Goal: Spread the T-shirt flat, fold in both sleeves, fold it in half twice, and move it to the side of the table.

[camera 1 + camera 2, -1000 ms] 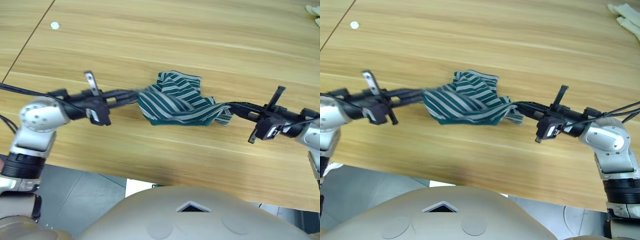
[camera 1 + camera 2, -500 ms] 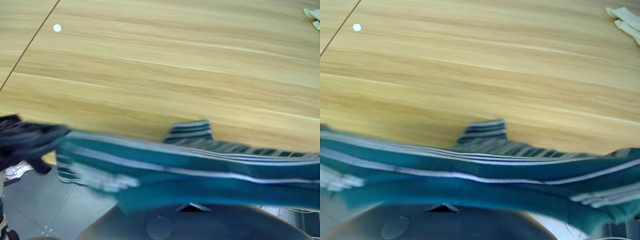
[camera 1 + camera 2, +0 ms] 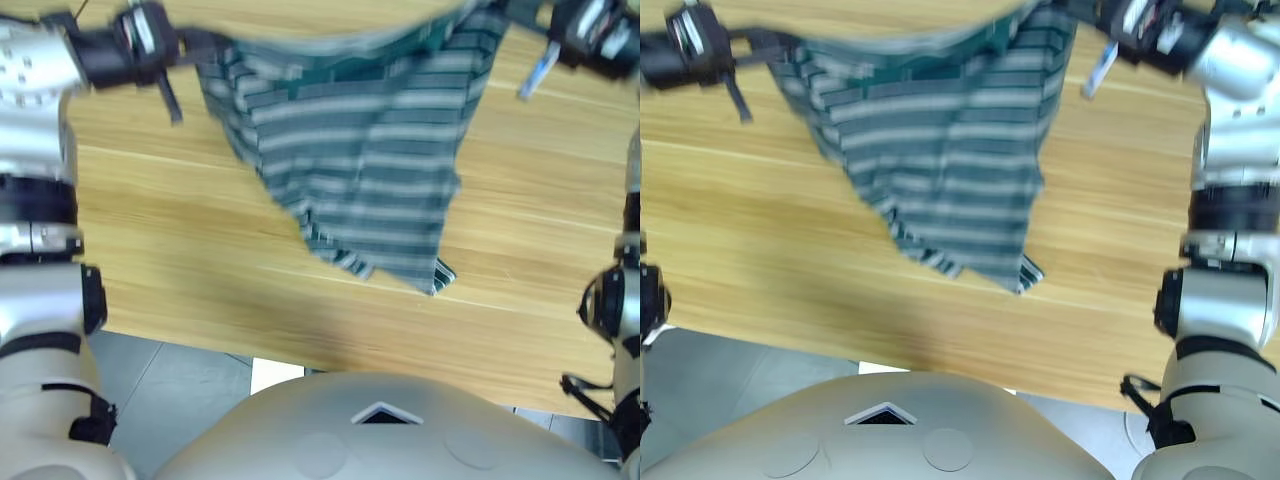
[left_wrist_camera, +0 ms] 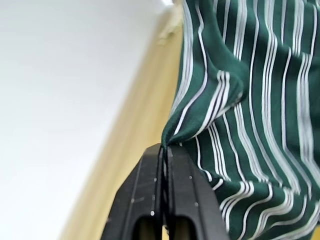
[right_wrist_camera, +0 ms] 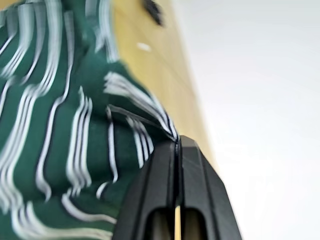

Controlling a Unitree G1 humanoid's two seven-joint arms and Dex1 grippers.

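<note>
Left eye view: the T-shirt [image 3: 370,150] hangs in the air over the table [image 3: 140,250], strung along the 12 o'clock edge and tapering to a crumpled tip just past centre toward 5 o'clock. It is dark green with thin white stripes, creased and partly doubled on itself, not yet flat. The left gripper [image 4: 164,150], at 10 o'clock, has its fingers pinched tight on a fold of one upper edge. The right gripper [image 5: 176,142], at 1 o'clock, is clamped the same way on the other. Holding it wide and high likely lets the cloth's weight open it for laying down.
</note>
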